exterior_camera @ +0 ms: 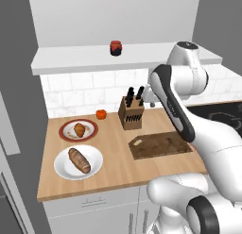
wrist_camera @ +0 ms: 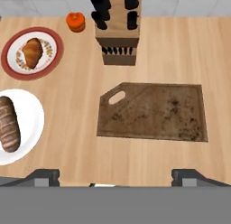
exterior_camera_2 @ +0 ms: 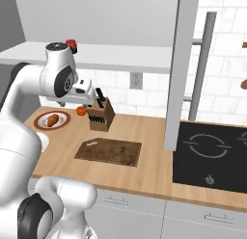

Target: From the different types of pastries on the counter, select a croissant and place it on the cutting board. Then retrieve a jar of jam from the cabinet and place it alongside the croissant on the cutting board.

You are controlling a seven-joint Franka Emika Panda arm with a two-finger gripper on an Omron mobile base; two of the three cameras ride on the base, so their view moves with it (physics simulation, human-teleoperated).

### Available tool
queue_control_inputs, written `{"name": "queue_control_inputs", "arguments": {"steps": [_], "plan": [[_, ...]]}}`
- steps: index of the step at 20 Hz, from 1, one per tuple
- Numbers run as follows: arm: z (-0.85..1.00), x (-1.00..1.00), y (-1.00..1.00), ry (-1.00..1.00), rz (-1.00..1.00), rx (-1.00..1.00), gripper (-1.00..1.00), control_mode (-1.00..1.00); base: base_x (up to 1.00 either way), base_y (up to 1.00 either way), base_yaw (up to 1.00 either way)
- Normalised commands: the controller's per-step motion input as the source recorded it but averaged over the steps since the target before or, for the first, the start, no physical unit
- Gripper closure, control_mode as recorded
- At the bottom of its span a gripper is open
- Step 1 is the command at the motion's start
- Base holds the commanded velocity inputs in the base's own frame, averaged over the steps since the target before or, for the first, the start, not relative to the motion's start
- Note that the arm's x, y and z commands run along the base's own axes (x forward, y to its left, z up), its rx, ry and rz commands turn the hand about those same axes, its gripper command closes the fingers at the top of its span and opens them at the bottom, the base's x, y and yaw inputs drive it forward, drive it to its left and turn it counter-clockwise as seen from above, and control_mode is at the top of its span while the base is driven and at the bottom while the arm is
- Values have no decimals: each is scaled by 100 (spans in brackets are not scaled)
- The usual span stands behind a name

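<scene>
Bright, even rendered light with no glare; the knife block (exterior_camera: pixel 131 113) and plates cast only faint soft shadows on the countertop (exterior_camera: pixel 113 174); edges look slightly soft and pixelated, without lens distortion

No readable text, label, brand or number anywhere. Jar of jam (exterior_camera: pixel 116 47) on the cabinet (exterior_camera: pixel 94 58) ledge: plain nearly black with red lid, no label legible. Knife block (wrist_camera: pixel 117 35): bare wood, no lettering. Cutting board (wrist_camera: pixel 153 111): dark stains only, no marking. Red-rimmed plate (wrist_camera: pixel 9 56) under the croissant (wrist_camera: pixel 32 52): speckled pattern, not writing. Cooktop (exterior_camera_2: pixel 212 156): white ring outlines for the burners and a small knob-like symbol near its front edge, no digits or words to make out.
</scene>
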Motion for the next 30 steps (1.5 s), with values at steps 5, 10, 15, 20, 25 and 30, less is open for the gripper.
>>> {"name": "queue_control_inputs", "arguments": {"steps": [5,10,15,20,25,30], "plan": [[-24,-45,45,2,0,0,-100,-100,0,0,0],[-63,-21,32,0,0,0,-100,-100,0,0,0],[-57,-6,26,0,0,0,-100,-100,0,0,0],[-42,0,20,3,0,0,-100,-100,0,0,0],[-31,5,30,0,0,0,-100,-100,0,0,0],[-24,27,45,0,-1,0,-100,-100,0,0,0]]}}
